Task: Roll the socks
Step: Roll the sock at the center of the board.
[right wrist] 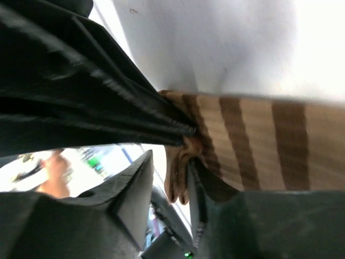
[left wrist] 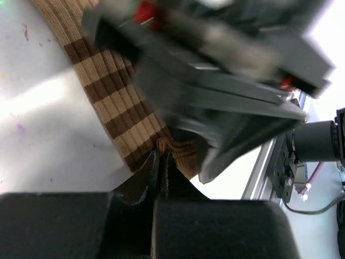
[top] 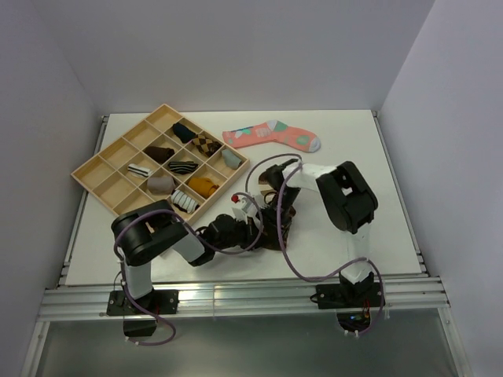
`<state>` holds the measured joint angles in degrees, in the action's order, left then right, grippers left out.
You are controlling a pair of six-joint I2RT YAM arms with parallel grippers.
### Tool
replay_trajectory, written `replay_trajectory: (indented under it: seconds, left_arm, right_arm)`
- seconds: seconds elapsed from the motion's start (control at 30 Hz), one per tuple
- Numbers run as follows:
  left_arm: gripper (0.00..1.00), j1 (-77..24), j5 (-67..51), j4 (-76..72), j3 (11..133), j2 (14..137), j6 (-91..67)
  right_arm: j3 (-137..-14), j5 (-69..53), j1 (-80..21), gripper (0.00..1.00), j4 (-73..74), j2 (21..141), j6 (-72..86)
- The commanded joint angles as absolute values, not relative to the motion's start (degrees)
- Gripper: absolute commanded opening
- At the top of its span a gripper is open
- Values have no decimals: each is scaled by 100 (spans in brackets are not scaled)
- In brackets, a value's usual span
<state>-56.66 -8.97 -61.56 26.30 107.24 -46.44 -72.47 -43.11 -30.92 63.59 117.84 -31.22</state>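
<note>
With my left gripper [left wrist: 160, 157] clamped on the brown sock [left wrist: 108, 102] and the right gripper [right wrist: 170, 164] parted, I'd roll tight, keeping the pinched edge taut.

Your top view is evenly lit and sharp, with soft shadows beneath the arms on the tabletop [top: 393, 236]. In the left wrist view the right arm [left wrist: 215, 65] smears with motion blur. The right wrist view is soft throughout, its tabletop glaring white.
</note>
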Motion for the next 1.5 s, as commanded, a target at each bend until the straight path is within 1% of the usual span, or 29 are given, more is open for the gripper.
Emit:
replay_trajectory:
  seconds: [0.0,0.13,0.3,0.33,0.4,0.53,0.63,0.67,0.8,0.9,1.0,1.13,1.47]
  left_arm:
    - [0,-5660,-651,-4740,2777,10504,-4570]
    - [0,-5590,-677,-4202,2786,10284,-4623]
    - [0,-5546,-773,-3412,3005,10046,-4737]
    - [0,-5546,-782,-2984,3093,10020,-4755]
    - [0,-5537,-817,-2595,3322,9976,-4816]
    - [0,-5432,-1378,-2014,3647,10028,-4957]
    - [0,-5423,-1660,-1460,3981,10186,-5001]
    - [0,-5405,-1957,-1320,4103,10291,-5053]
    - [0,-5247,-2469,-924,4368,10520,-5133]
    - [0,-5116,-2873,-870,4430,10617,-5247]
    - [0,-5028,-3014,-747,4509,10696,-5265]
    - [1,-4922,-3287,-852,4544,10801,-5405]
    - [0,-4887,-3419,-730,4877,11100,-5564]
  right_arm:
    - [-7111,-3710,-3059,42,5582,10848,-2646]
    - [-7014,-3315,-2936,45,5335,10267,-2470]
    - [-6821,-2910,-2690,45,5046,9539,-2505]
    - [-6768,-2866,-2646,45,4975,9414,-2531]
    - [-6558,-2646,-2540,45,4677,8994,-2593]
    - [-5855,-2250,-2505,44,3781,8097,-2829]
    - [-5398,-2443,-2514,45,3341,7525,-3066]
    - [-5292,-2522,-2522,46,3192,7297,-3128]
    - [-4722,-2724,-2768,46,2918,6830,-3541]
    - [-4291,-2593,-3224,46,2751,6514,-3884]
    - [-3791,-2347,-3708,47,2383,6128,-4078]
    - [-3507,-2267,-4043,48,2232,6003,-4245]
    - [-3331,-2188,-4614,49,2408,6415,-4350]
